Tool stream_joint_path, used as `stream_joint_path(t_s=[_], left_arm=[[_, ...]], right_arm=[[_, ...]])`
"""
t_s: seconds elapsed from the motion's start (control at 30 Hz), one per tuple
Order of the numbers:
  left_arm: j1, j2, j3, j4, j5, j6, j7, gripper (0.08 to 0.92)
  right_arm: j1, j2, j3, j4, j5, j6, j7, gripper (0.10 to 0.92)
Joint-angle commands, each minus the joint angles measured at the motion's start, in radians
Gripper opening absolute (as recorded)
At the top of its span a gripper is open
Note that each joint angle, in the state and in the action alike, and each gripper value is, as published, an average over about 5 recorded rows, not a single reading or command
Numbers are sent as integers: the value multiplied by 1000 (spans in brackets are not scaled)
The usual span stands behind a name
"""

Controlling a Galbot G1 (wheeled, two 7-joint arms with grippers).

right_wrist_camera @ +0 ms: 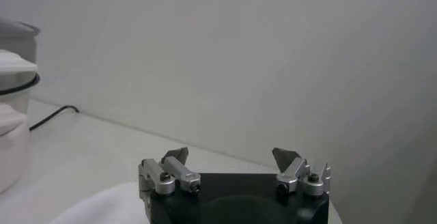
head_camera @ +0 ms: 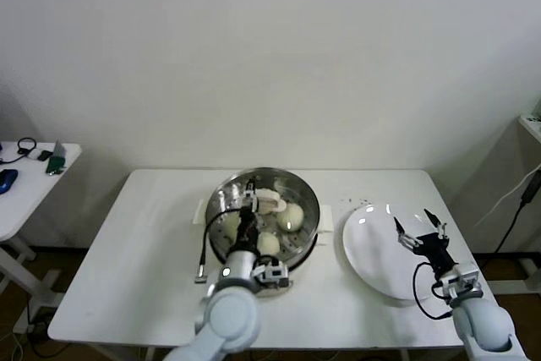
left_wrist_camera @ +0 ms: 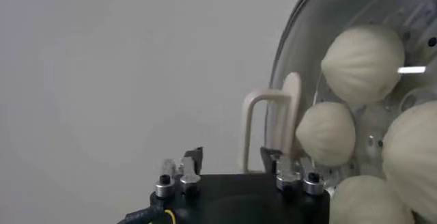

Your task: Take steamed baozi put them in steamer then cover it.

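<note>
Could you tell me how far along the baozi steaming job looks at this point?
The baozi already sit in the steamer, and the white plate is bare. The left end effector has the cover over the pot by its cream handle. Releasing it remains. The right end effector waits open above the plate.

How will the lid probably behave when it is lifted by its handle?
The lid looks like glass with a metal rim: probably stiff, rather heavy, breakable if dropped. Its one narrow handle sits centrally, so it may tilt or swing when lifted.

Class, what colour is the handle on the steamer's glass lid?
Cream; the handle shows best in the left wrist view, by the left gripper.
</note>
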Motion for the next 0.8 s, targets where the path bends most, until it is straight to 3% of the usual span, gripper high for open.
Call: stream_joint_path(t_s=[0.03, 0.23, 0.43, 0.63, 0.8], left_arm=[[70, 92, -27, -189, -138, 14, -20, 620], [136, 161, -55, -251, -243, -6, -68, 782], [215, 185, -141, -257, -433, -108, -228, 822], [305, 153, -397, -249, -839, -349, -492, 823], [400, 110, -623, -185, -1104, -599, -535, 823]], right_arm=[[6, -5, 0, -2, 7, -17, -4, 823], [17, -14, -3, -6, 5, -25, -6, 823], [22, -23, -4, -3, 5, -24, -8, 823], [12, -15, -4, 13, 5, -14, -22, 823], [0, -1, -3, 25, 10, -1, -34, 823]])
